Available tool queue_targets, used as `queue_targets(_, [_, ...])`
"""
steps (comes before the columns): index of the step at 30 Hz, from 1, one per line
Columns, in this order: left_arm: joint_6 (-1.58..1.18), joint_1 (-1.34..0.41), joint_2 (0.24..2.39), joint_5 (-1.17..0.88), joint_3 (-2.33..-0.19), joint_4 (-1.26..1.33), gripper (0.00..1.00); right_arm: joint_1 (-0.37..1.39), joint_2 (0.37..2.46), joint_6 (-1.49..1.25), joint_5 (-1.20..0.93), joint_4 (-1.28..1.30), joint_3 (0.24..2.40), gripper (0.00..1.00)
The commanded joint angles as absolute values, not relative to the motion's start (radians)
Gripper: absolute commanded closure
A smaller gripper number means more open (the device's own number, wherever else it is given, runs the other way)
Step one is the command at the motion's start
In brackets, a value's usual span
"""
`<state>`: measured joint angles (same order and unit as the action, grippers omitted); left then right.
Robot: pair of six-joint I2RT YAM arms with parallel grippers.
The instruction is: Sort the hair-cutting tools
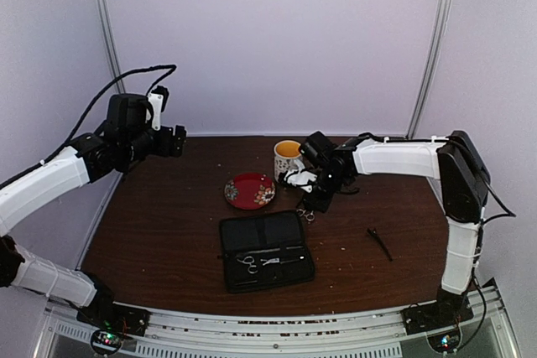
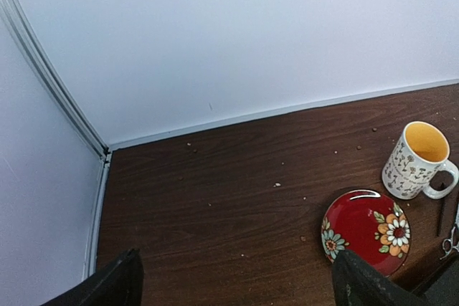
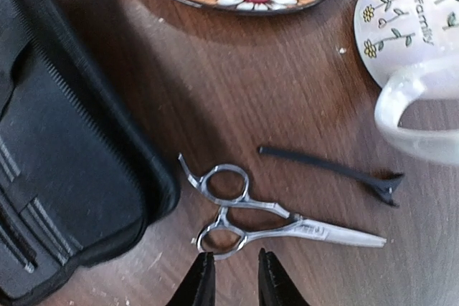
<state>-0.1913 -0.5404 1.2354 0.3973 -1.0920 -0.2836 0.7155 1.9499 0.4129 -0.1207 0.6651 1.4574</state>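
One pair of silver scissors (image 3: 272, 223) lies on the table beside the black case (image 3: 57, 177), with a thin black clip (image 3: 323, 168) just beyond it. My right gripper (image 3: 231, 266) hovers low over the scissors' ring handle, jaws narrowly parted and holding nothing; it also shows in the top view (image 1: 317, 199). A second pair of scissors (image 1: 252, 262) lies inside the open case (image 1: 265, 251). Another black clip (image 1: 379, 243) lies alone on the right. My left gripper (image 1: 179, 141) is raised at the far left, wide open and empty (image 2: 237, 284).
A red flowered saucer (image 1: 249, 190) and a white mug (image 1: 288, 158) with a yellow inside stand behind the case, close to the right gripper. The mug's handle (image 3: 419, 127) is next to the clip. White walls enclose the table.
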Motion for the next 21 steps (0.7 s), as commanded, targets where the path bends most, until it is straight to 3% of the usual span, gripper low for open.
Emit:
queue_targets(1, [-0.135, -0.542, 1.206, 0.357, -1.085, -0.224, 0.06, 0.713, 2.016, 0.375, -0.088, 0.690, 1.530, 0.76])
queue_targets(7, [-0.137, -0.542, 1.219, 0.324, -1.094, -0.236, 0.08, 0.722, 2.058, 0.374, -0.046, 0.689, 1.544, 0.66])
queue_targets(21, [-0.138, -0.542, 1.235, 0.279, -1.105, -0.250, 0.09, 0.725, 2.081, 0.353, -0.023, 0.688, 1.530, 0.59])
